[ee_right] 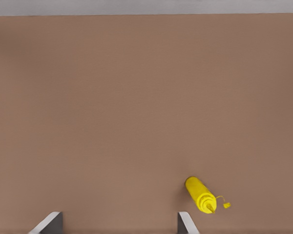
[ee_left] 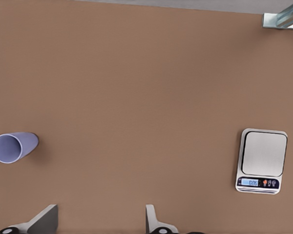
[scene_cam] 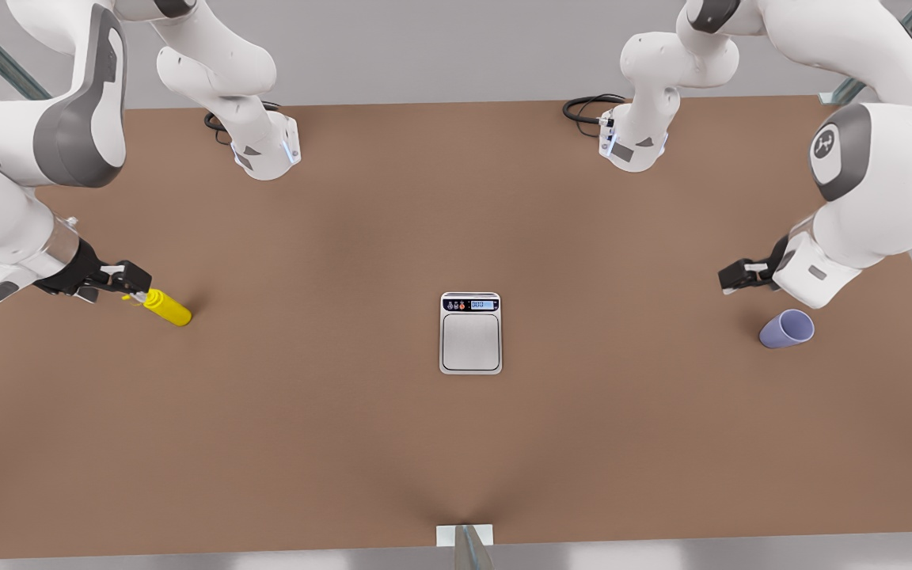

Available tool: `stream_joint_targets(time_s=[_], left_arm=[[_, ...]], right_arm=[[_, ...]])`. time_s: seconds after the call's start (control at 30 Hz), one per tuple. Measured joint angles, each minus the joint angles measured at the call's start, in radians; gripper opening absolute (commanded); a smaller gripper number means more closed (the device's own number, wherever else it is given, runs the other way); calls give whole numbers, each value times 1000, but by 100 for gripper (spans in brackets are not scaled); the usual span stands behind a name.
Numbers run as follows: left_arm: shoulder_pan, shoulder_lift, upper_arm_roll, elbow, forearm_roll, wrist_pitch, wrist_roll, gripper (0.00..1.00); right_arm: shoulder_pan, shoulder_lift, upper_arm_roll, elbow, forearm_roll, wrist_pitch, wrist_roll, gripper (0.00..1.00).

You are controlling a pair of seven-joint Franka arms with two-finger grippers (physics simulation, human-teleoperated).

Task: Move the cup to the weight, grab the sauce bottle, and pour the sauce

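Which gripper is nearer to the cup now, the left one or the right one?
Left. The left gripper hovers just beside the cup; the right gripper is across the table, at the sauce bottle.

The weight (scene_cam: pixel 470 333) carries a small lit display on its dark strip, showing digits that look like zeros, though the exact figure cannot be made out; beside the display sit small coloured buttons with no legible marks. The arm at the front view's right bears a small round logo (scene_cam: pixel 824 145) on its grey joint cover, too small to read.
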Motion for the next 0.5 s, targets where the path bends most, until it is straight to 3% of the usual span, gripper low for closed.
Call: stream_joint_targets(time_s=[0.07,0.1,0.13,0.23,0.37,0.5], left_arm=[[25,10,12,-38,3,-1,-14,100],[57,21,69,-88,5,15,-8,100],[141,43,83,-134,3,53,8,100],[275,112,84,-229,-13,279,208,100],[321,147,84,-334,-22,446,237,100],[374,196,83,-354,-25,495,503,100]], right_arm=[[0,0,0,0,0,0,-1,100],[0,0,0,0,0,0,-1,100],[0,0,0,0,0,0,-1,100],[0,0,0,0,0,0,-1,100],[0,0,0,0,0,0,-1,100],[0,0,0,0,0,0,-1,100]])
